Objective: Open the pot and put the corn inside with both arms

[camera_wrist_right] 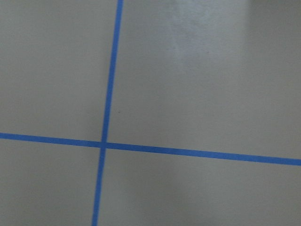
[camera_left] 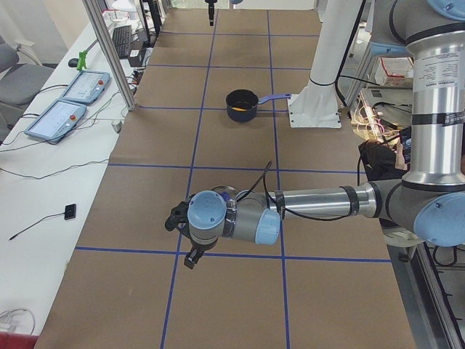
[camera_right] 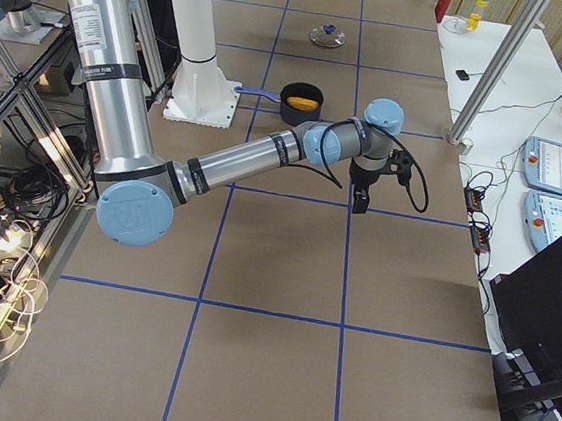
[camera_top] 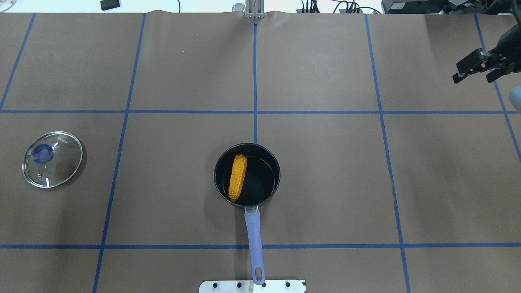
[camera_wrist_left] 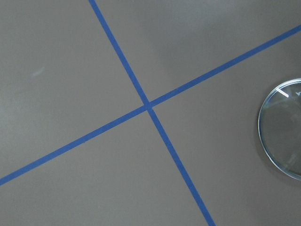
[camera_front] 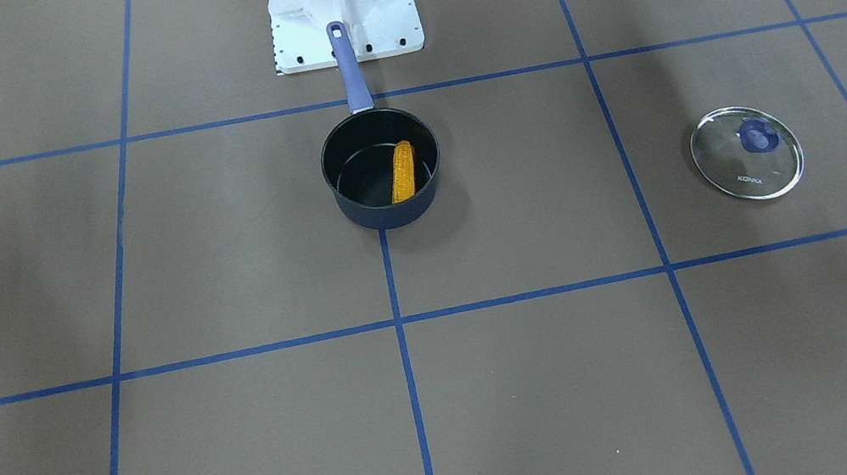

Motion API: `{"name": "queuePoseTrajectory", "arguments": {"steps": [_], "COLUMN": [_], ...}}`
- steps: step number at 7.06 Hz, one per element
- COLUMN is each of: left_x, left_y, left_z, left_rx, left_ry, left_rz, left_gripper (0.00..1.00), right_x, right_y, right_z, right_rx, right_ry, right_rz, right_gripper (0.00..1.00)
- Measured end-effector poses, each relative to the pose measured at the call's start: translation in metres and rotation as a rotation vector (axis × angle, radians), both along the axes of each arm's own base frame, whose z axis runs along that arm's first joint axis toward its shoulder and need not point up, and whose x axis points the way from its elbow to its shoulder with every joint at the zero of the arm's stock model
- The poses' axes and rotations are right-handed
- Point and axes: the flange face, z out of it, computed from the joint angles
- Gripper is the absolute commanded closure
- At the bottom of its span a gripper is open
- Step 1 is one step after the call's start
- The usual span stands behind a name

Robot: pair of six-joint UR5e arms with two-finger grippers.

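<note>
Lying inside the small navy saucepan (camera_top: 278, 175), the yellow-orange corn cob (camera_top: 238, 177) sits along its left side. We see that saucepan uncovered at mid-table, its handle toward the robot-side edge. Its round glass lid (camera_top: 57, 167) rests flat near the left edge. Over the far right corner, the right gripper (camera_top: 458, 72) seems parted and empty. The left gripper (camera_left: 191, 259) stands open and empty.

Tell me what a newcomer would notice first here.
The yellow-orange corn lies inside the open dark pot at the table's middle, handle pointing to the robot's base. The glass lid rests on the table far to the robot's left, and the right claw hangs at the far right edge.
</note>
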Motion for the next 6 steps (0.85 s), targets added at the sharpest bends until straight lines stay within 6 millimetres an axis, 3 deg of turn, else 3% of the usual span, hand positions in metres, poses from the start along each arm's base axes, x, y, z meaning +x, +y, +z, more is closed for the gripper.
{"name": "queuePoseTrajectory", "arguments": {"steps": [1, 3, 5, 6], "left_x": [-0.001, -0.006, -0.008, -0.008], "left_y": [0.004, 0.008, 0.009, 0.008], "left_z": [0.002, 0.003, 0.002, 0.001], "left_rx": [-0.001, -0.001, 0.003, 0.005], "left_ry": [0.004, 0.010, 0.010, 0.008], "left_rz": [-0.002, -0.012, -0.016, -0.017], "left_gripper": [0.02, 0.02, 0.02, 0.02], "right_x": [0.034, 0.091, 0.119, 0.125], "right_y": [-0.002, 0.015, 0.042, 0.048], "right_z": [0.039, 0.104, 0.138, 0.145], "right_rx": [-0.007, -0.022, -0.067, -0.086], "right_ry": [0.019, 0.033, 0.007, -0.004], "right_rz": [-0.002, -0.008, 0.012, 0.027], "right_gripper": [0.00, 0.00, 0.00, 0.00]}}
